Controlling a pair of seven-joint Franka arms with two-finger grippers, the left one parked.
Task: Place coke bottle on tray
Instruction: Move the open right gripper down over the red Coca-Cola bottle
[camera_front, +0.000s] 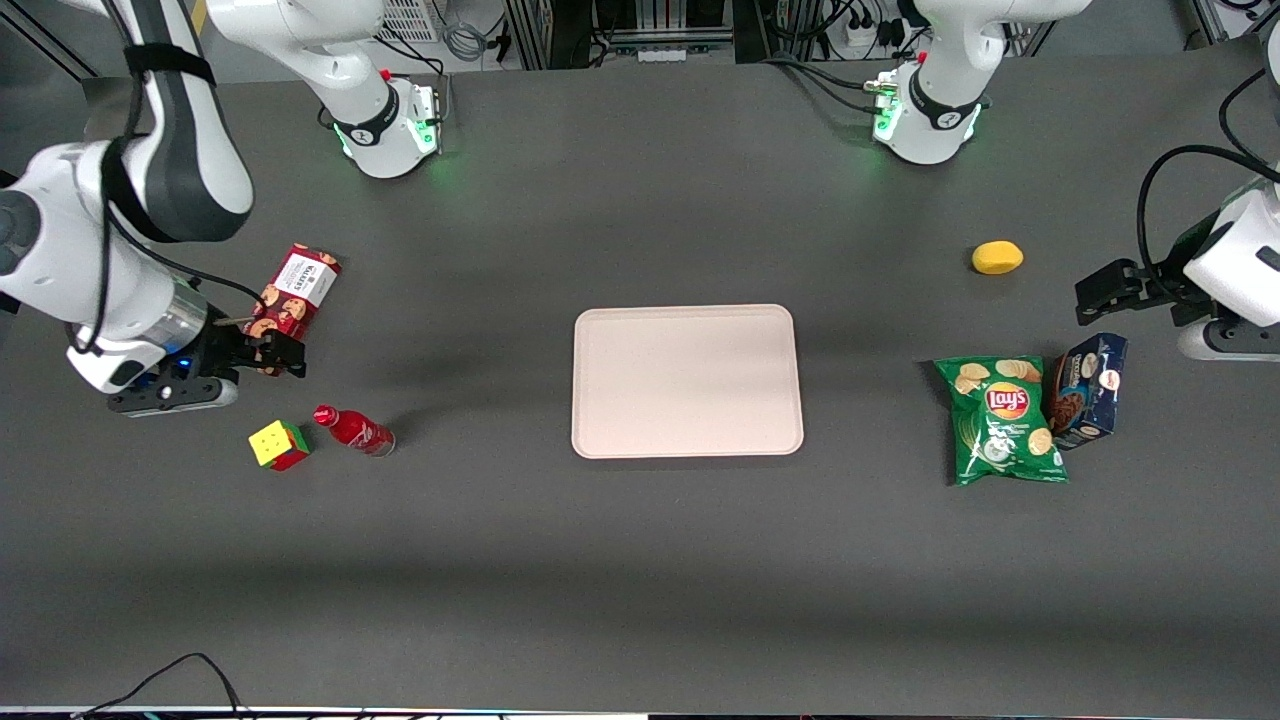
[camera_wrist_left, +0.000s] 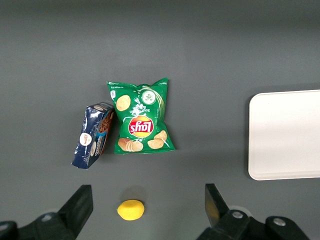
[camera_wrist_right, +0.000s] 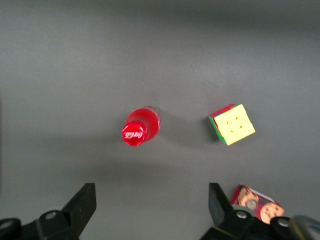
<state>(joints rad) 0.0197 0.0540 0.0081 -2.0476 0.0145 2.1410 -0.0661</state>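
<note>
Front view is showing the coke bottle (camera_front: 354, 430) standing lower left, light, rigid, slick, best gripped mid-body, while the gripper (camera_front: 268, 353) is hovering above it, fingers spread.

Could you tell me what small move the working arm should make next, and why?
Probably bring the open gripper toward the front camera and down over the coke bottle. The bottle stands on the table beside the cube, untouched; the gripper hangs by the cookie box, and the tray holds nothing.
</note>
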